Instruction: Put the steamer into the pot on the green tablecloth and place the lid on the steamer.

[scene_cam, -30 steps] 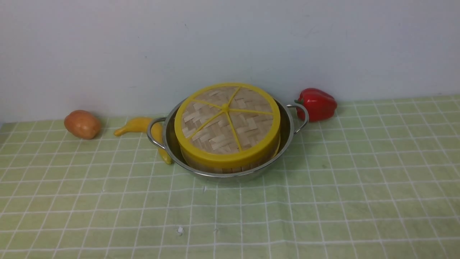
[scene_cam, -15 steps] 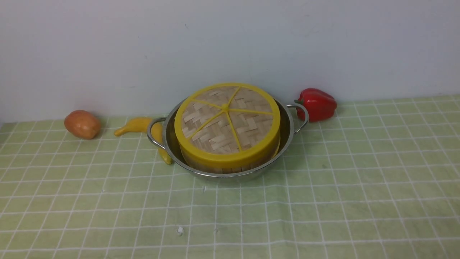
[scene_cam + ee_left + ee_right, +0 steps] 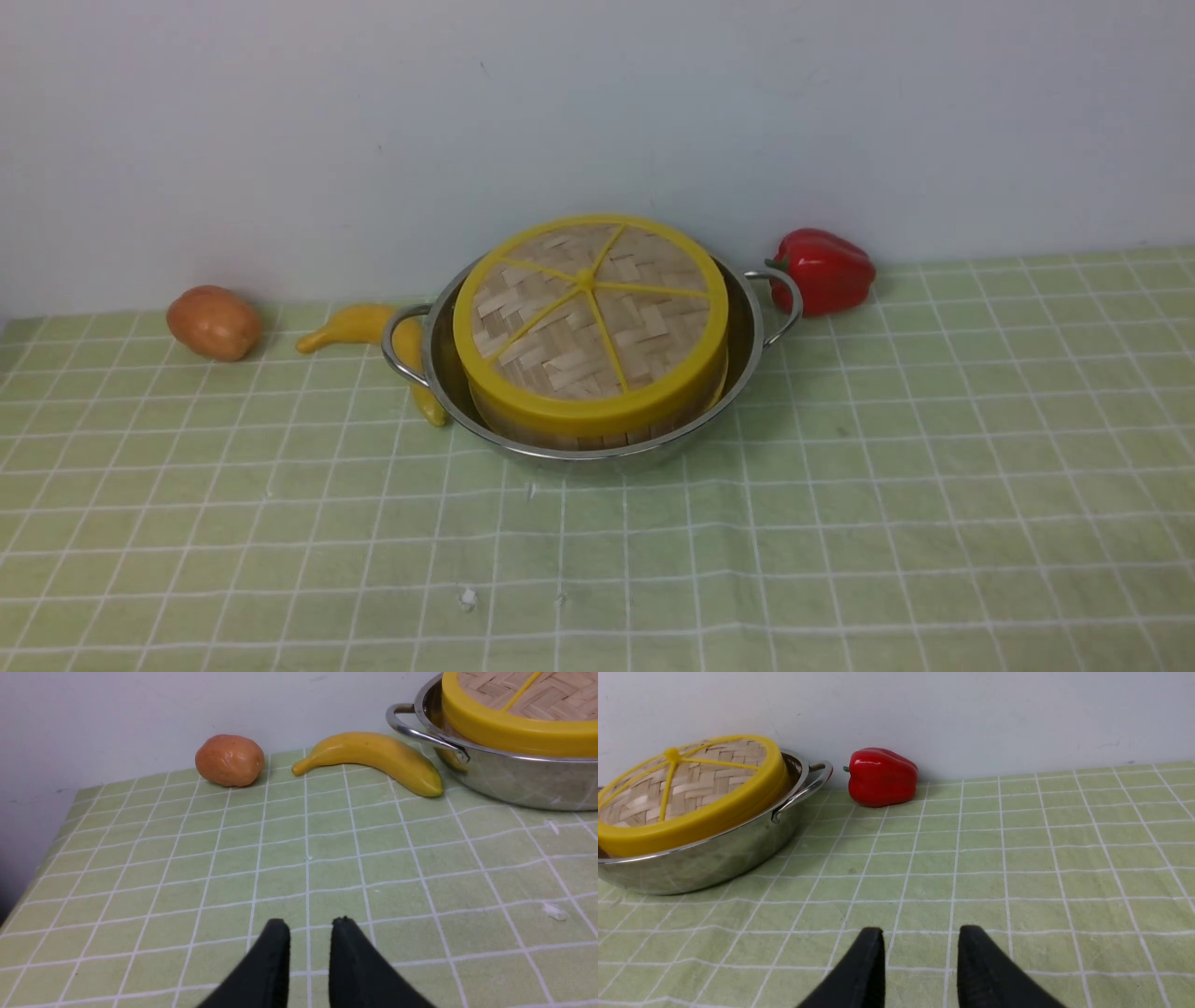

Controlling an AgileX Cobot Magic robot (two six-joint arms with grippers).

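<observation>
Centre of front view: flat woven-bamboo lid with yellow rim [image 3: 590, 313] seated on bamboo steamer [image 3: 597, 431] inside shiny steel pot [image 3: 747, 350], on light green grid tablecloth [image 3: 840, 523]. Foreground cloth bare. Left gripper [image 3: 308, 926] and right gripper [image 3: 920, 935]: jaws parted, empty.

A potato [image 3: 214, 322], a banana [image 3: 359, 325] and a red pepper [image 3: 825, 270] lie along the white wall [image 3: 373, 121].
</observation>
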